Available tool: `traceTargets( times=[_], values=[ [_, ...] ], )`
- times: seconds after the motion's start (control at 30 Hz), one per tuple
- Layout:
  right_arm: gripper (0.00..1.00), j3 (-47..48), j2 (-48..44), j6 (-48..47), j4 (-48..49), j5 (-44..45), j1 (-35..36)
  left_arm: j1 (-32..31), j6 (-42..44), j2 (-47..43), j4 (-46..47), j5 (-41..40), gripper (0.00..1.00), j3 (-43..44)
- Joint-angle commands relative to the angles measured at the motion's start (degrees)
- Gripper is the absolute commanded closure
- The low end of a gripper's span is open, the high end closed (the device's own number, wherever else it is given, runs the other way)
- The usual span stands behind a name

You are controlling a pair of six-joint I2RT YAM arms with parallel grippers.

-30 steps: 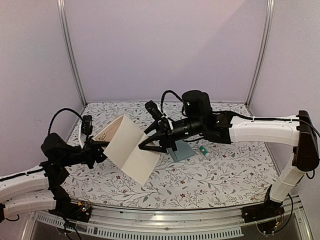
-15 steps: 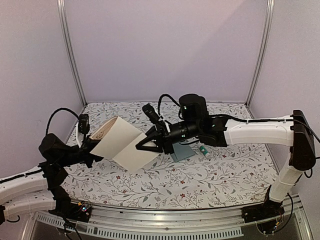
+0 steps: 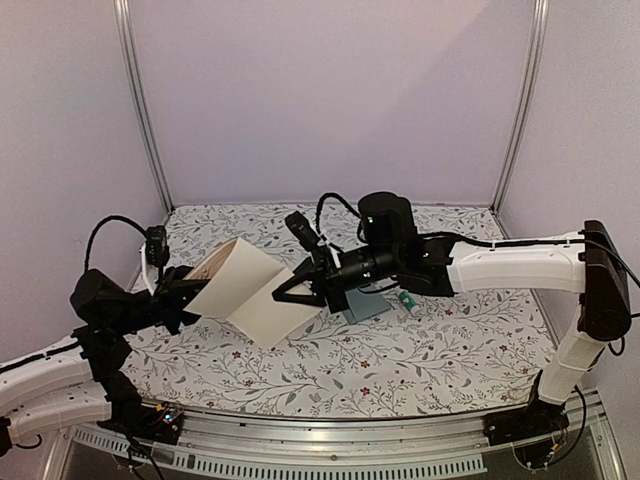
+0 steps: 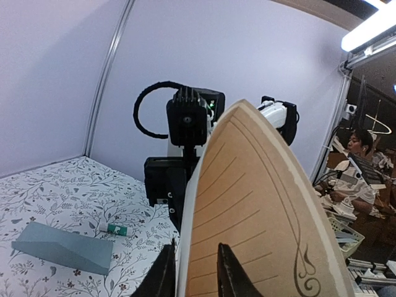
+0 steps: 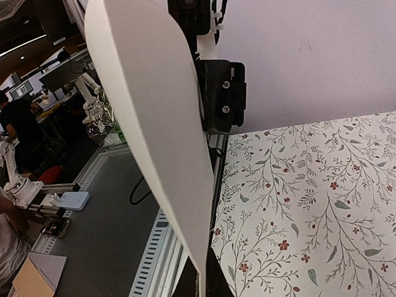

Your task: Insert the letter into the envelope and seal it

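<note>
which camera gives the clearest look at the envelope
The left wrist view: the envelope lies whole and unblocked there. The top external view shows only a part, the rest hidden by the right arm; the right wrist view shows none.

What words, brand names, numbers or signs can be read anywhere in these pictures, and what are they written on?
No text can be read in any view.
letter: faint ruled lines and a dark curling ornament, but no words.
glue stick: any label is too small and blurred to read.
envelope: plain teal, with no writing on the side that shows.
</note>
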Motion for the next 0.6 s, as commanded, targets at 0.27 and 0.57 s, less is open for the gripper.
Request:
traceTargets(
  times=[0.27,0.57],
  values=[
    [0.98,-1.5,-2.8,-1.8,-5.5,4.9,0.3,-0.7,-1.3,-5.1,-2.6,0.0,0.56,0.3],
    [0.97,-2.5,-5.5,-11.2,-11.4,8.1,1.2,-0.7,-2.7,-7.4,-5.5,-0.5,0.56,1.3]
  ],
)
